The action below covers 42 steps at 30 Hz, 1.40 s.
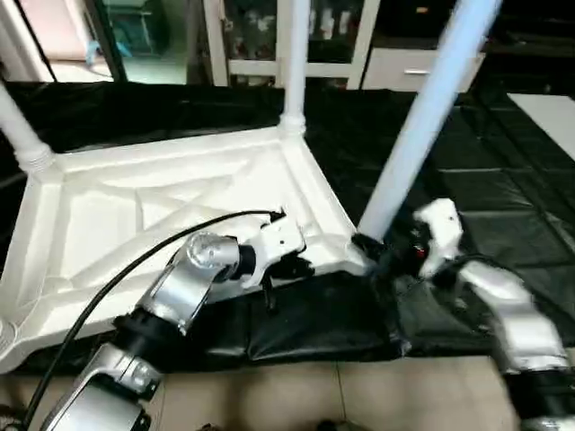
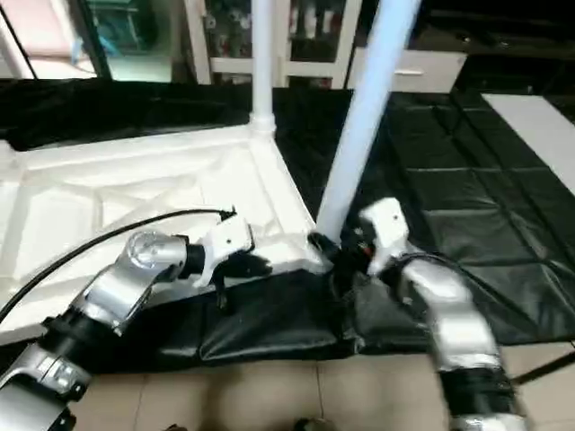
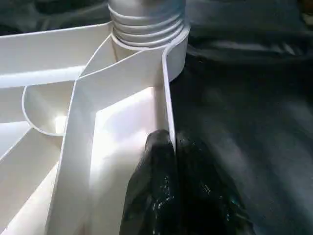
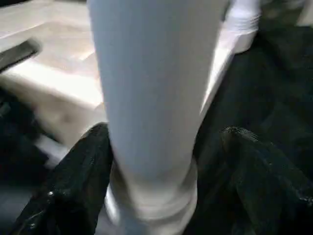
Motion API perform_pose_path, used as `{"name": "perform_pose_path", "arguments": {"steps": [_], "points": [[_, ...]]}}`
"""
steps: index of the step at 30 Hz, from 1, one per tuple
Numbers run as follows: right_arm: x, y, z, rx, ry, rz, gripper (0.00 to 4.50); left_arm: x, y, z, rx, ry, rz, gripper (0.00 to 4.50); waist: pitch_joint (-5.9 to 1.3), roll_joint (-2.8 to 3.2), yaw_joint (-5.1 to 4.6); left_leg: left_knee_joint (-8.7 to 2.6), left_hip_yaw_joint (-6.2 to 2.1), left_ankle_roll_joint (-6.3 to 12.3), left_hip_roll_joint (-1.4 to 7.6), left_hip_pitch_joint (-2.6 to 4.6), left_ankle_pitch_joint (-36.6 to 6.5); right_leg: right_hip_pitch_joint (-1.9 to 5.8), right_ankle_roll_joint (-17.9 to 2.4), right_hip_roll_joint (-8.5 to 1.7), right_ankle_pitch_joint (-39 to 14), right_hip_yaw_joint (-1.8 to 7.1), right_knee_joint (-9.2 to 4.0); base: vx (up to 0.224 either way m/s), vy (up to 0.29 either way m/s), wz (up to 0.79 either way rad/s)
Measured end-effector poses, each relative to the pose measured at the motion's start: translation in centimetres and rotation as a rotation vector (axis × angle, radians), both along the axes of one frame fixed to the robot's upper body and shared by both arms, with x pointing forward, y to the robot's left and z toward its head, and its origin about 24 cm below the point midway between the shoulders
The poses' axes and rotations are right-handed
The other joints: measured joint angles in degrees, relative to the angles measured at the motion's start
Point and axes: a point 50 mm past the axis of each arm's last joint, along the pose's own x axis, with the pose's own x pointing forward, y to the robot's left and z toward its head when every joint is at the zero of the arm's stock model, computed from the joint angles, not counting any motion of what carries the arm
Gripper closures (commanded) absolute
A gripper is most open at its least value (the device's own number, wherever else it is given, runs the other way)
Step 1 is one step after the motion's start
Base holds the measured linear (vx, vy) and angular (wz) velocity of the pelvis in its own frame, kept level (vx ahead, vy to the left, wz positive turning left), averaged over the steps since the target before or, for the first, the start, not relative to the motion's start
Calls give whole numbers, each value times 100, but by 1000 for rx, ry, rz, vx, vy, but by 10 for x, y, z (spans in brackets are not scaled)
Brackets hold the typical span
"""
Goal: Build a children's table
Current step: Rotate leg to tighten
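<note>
The children's table lies upside down on the black sheet, its white ribbed top (image 1: 135, 206) facing up. One leg (image 1: 292, 63) stands in the far right corner socket, and another leg (image 1: 18, 126) rises at the far left. A third leg (image 1: 422, 117) leans to the right out of the near right corner socket (image 1: 352, 260). My left gripper (image 1: 292, 267) is shut on the top's near rim (image 3: 166, 98), one finger on each side of the thin wall. My right gripper (image 4: 166, 131) is open around the base of the leaning leg (image 4: 151, 73), with a gap at one finger.
The black-sheeted work table (image 1: 467, 180) ends just in front of my arms, with tiled floor (image 1: 314, 395) below. White cabinets with glass doors (image 1: 252, 36) stand behind. A white panel (image 1: 548, 112) lies at the far right. A black cable (image 1: 117, 278) arcs over my left forearm.
</note>
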Motion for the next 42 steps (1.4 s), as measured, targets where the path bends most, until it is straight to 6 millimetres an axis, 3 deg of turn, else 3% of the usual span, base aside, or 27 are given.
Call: {"name": "perform_pose_path", "arguments": {"steps": [8, 24, 25, 28, 30, 34, 42], "points": [[-15, -9, -8, 4, 94, 144, 87, -2, 6, -1, -5, 20, -19, 450, -1, 2, -30, 12, 6, -30, 6, -1, -8, 9, 33, 0, -19, 2, 1, 0, 0, 0], [1, 0, -2, 6, 16, 151, 87, -4, 4, -1, -5, 25, -46, 450, -2, 3, -16, 16, 8, -9, 7, -8, 7, 11, 4, -1, -1, 4, 2, 0, 0, 0], [1, 1, -2, 3, 14, 154, 114, -4, 4, -1, -5, 25, -46, 450, -2, 3, -17, 16, 8, -9, 7, -8, 7, 11, 4, -1, -1, 4, 2, 0, 0, 0], [4, 1, 0, -3, -3, 158, 114, -4, 4, -1, -5, 26, -47, 450, -2, 3, -13, 16, 9, -9, 7, -8, 7, 12, 5, -1, -2, 4, 2, 0, 0, 0], [6, 2, 0, -4, 0, 160, 151, -4, 3, 0, -5, 25, -48, 450, -2, 3, -13, 16, 9, -8, 7, -9, 7, 12, 5, -2, -2, 4, 2, 0, 0, 0], [8, 5, -1, 3, 6, 181, 161, -4, 4, 0, -4, 25, -47, 450, -2, 2, -22, 17, 9, -8, 8, -9, 8, 12, 4, -2, -1, 4, 4, 0, 0, 0], [8, 7, -3, 7, 1, 204, 238, -4, 4, -1, -3, 26, -47, 450, -2, 2, -22, 20, 10, -8, 8, -8, 8, 12, 4, -2, -1, 4, 8, 0, 0, 0]]}}
